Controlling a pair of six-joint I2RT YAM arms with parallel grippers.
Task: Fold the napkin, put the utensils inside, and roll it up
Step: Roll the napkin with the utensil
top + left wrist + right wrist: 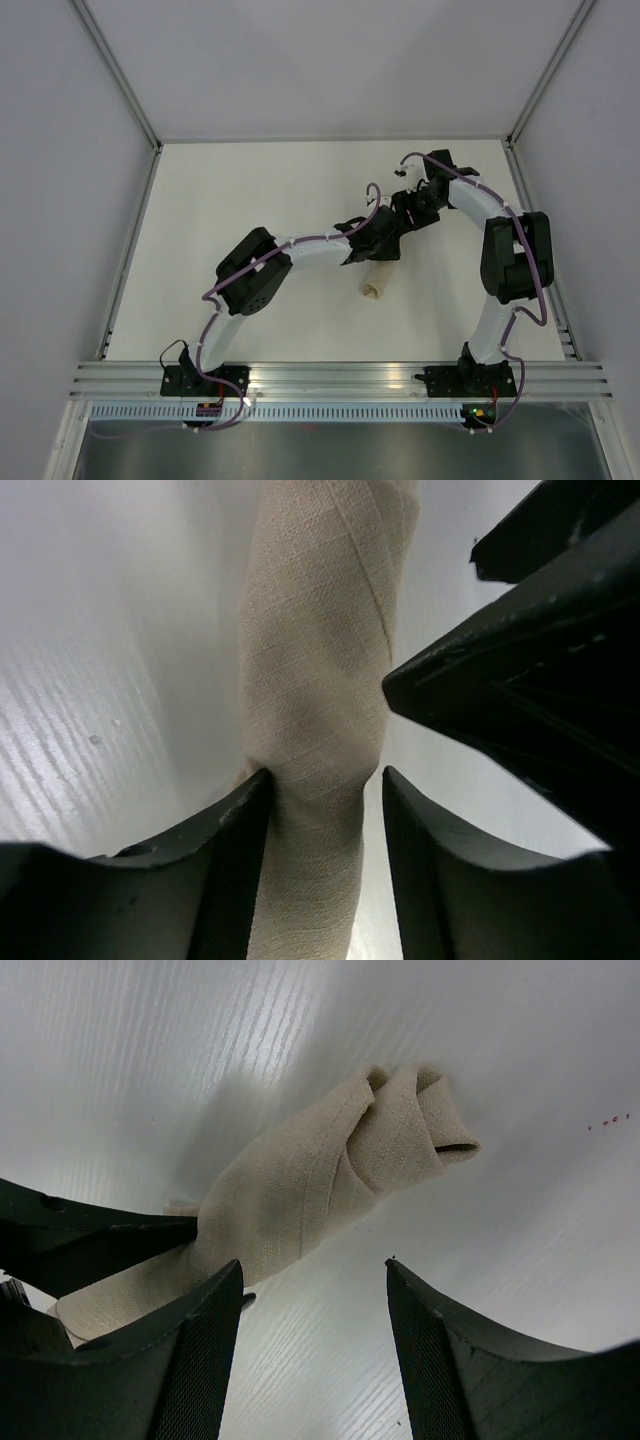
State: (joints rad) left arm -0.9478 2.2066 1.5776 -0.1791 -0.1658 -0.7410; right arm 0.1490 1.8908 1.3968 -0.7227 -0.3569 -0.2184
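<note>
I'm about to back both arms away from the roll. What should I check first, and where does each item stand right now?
1. Napkin rolled into a tube: ok, it lies on the table as a roll.
2. Fork inside the roll: cannot tell, no fork shows in any view.
3. Left gripper released: cannot tell, it straddles the roll with the cloth close against both sides.
4. Right gripper free of the cloth: ok, it is open with bare table in its gap.
5. Roll stays closed unaided: cannot tell, though the far end looks loose and uneven.
</note>
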